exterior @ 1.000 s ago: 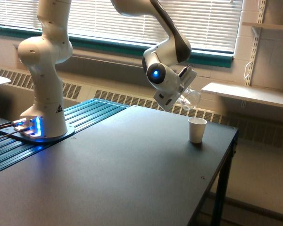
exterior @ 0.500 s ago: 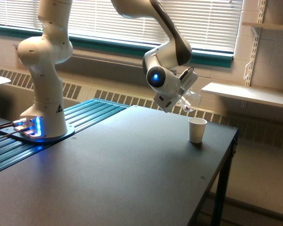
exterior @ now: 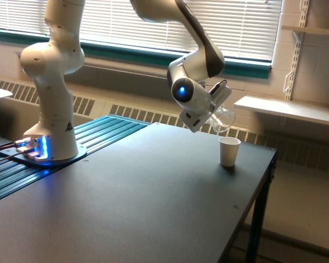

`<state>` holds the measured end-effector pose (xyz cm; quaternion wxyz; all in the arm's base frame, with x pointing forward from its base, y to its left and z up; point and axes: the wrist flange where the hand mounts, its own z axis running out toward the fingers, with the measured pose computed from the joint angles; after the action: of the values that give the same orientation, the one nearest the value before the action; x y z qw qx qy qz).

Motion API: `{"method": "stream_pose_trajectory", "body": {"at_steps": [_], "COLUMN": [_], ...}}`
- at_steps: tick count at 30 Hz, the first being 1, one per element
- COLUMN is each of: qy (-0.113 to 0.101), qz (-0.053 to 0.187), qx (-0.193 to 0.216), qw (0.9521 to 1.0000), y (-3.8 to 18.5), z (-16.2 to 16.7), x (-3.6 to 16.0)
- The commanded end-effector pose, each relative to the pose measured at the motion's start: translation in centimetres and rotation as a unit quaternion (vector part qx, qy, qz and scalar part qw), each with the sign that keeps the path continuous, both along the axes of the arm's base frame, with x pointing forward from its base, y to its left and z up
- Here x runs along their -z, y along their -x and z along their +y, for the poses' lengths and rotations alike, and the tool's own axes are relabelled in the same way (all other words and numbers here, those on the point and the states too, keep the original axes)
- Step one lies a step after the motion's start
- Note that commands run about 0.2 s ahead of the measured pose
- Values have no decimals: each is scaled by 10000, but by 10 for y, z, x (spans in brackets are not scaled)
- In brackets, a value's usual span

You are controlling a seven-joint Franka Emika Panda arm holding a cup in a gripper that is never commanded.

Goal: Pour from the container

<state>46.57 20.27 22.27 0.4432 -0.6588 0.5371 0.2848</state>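
Here the gripper [exterior: 215, 108] pinches the tilted clear cup [exterior: 223, 119] above the white cup [exterior: 228, 151] near the table [exterior: 153, 208] edge.

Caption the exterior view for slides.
Panda arm tilts small clear plastic cup above white paper cup on dark table.

Clear container [exterior: 223, 119] tilted, airborne, held aloft.

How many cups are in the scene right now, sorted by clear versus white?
Clear cups: 1, the clear cup, tilted in the gripper above the table
White cups: 1, the white cup, upright on the table
Total: 2
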Motion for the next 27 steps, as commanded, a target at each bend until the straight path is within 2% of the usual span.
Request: {"method": "stream_pose_trajectory", "body": {"at_steps": [1,7,15,27], "qy": [57,98,171,326], "qz": [-183,-244,-96,2], "qx": [31,-96,-64,-121], "qw": [9998,9996,9998,9994], "y": [-6,-9,-2,0], "z": [4,9,3,5], "x": [-16,-23,-15,-16]}}
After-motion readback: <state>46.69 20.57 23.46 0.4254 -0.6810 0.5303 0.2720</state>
